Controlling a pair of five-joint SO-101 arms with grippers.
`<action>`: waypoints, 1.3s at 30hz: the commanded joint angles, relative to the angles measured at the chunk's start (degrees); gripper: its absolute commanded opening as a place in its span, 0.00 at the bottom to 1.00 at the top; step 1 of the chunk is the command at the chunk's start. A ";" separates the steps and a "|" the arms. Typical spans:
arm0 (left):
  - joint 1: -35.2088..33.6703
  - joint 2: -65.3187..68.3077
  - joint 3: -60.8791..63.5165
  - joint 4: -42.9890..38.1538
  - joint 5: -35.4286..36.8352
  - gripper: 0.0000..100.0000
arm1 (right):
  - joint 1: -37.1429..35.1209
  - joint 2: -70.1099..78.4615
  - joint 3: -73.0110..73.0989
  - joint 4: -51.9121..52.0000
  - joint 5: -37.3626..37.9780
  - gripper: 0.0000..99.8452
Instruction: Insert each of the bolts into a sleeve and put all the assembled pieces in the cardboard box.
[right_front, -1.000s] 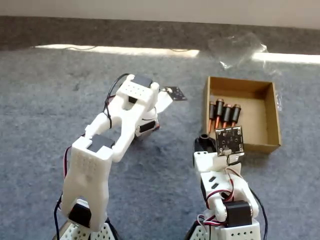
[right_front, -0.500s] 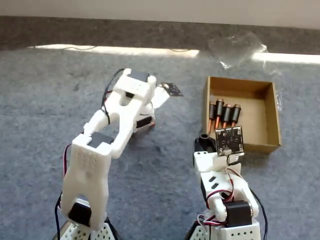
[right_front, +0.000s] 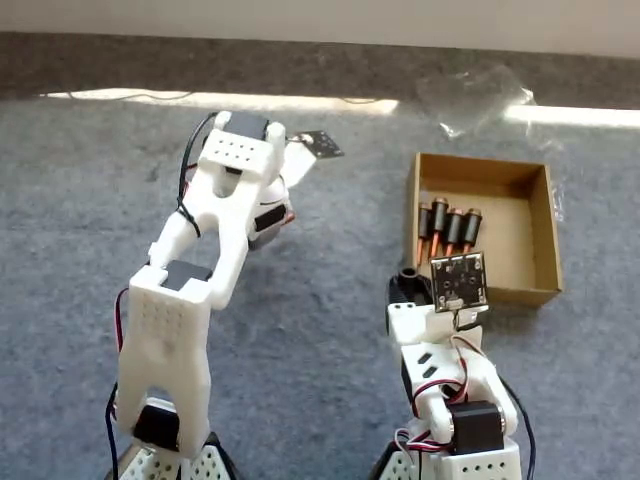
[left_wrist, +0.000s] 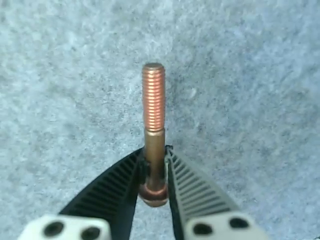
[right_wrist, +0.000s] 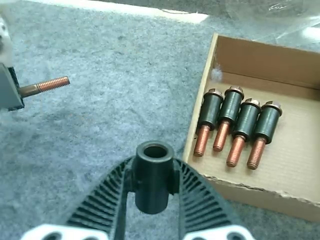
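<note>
Fingers of the left gripper are pressed together on a copper-coloured bolt. They pinch its smooth shank just above the head, and the threaded end sticks out free over the grey carpet. In the high view the left arm stretches out over the carpet, well apart from the cardboard box.

The right gripper is clamped on a black sleeve, one ribbed finger on each side of it. The sleeve's open bore faces up toward the wrist camera. From above, this gripper sits just beside the near corner of the box, on the side facing the other arm.

The right wrist view also catches the bolt farther off. It is held roughly level, with its threaded tip turned toward the side where the box stands, and it is well apart from the sleeve.

Four assembled pieces lie inside the box in a tidy row (each a black sleeve with copper thread poking out). Their heads point toward the far wall, and they are grouped nearer the wall that faces the left arm. A crumpled clear plastic bag lies on the carpet beyond the box.
</note>
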 joint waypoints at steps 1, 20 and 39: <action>-1.80 -4.09 -3.03 1.32 -0.35 0.01 | 0.66 -0.57 -0.48 -1.63 -0.18 0.00; -2.68 -13.05 12.62 1.05 -62.77 0.01 | 0.75 -0.57 -0.22 -1.71 -0.09 0.00; -3.47 0.92 6.90 -1.41 -64.26 0.08 | 0.92 -0.57 3.38 -6.11 -0.09 0.00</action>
